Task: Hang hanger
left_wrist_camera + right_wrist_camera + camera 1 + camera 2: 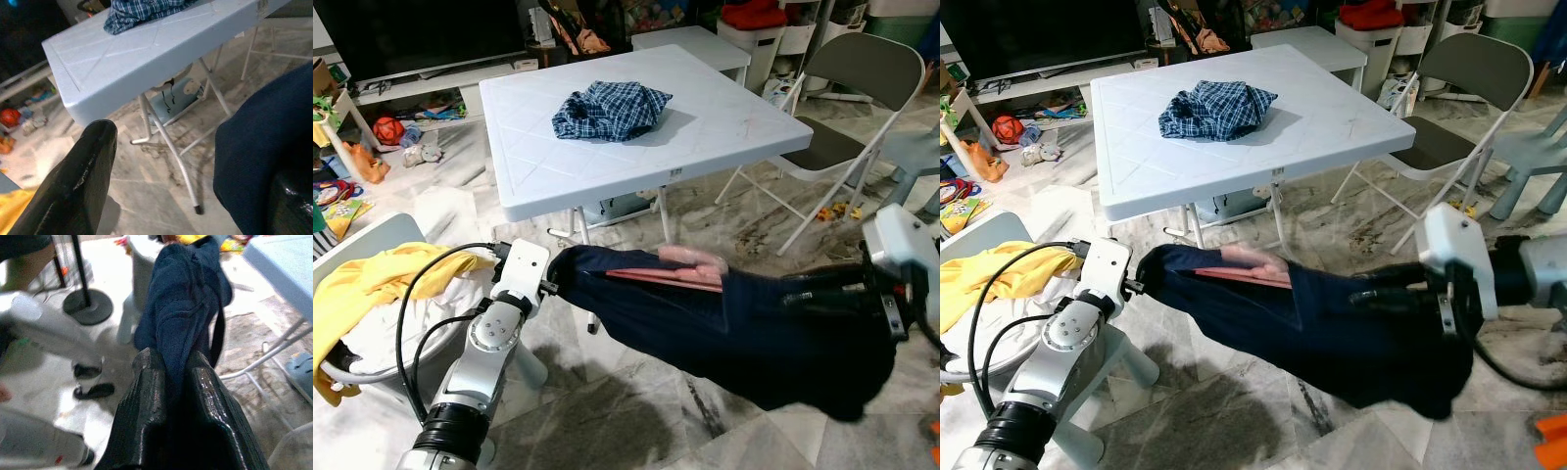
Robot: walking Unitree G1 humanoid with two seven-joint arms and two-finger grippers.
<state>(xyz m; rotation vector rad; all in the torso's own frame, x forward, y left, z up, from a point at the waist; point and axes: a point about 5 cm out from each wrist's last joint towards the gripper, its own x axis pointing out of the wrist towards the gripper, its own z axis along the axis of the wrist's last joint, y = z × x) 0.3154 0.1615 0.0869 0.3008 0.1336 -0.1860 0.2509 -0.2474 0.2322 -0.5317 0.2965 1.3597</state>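
Observation:
A dark navy garment (744,333) hangs stretched between my two grippers above the marble floor. A pink hanger (690,260), blurred, lies at the garment's upper opening, its red edge running along the cloth. My left gripper (556,276) is at the garment's left end. In the left wrist view its fingers (83,171) stand wide apart, with navy cloth (264,142) draped over the far one. My right gripper (808,294) holds the garment's right end, and its two black fingers (146,396) are pinched on a fold of the navy cloth (186,308).
A white folding table (705,127) stands just ahead with a blue plaid shirt (612,108) on it. A grey folding chair (862,88) is to its right. A basket of yellow and white laundry (382,284) sits at my left. Toys litter the far-left floor.

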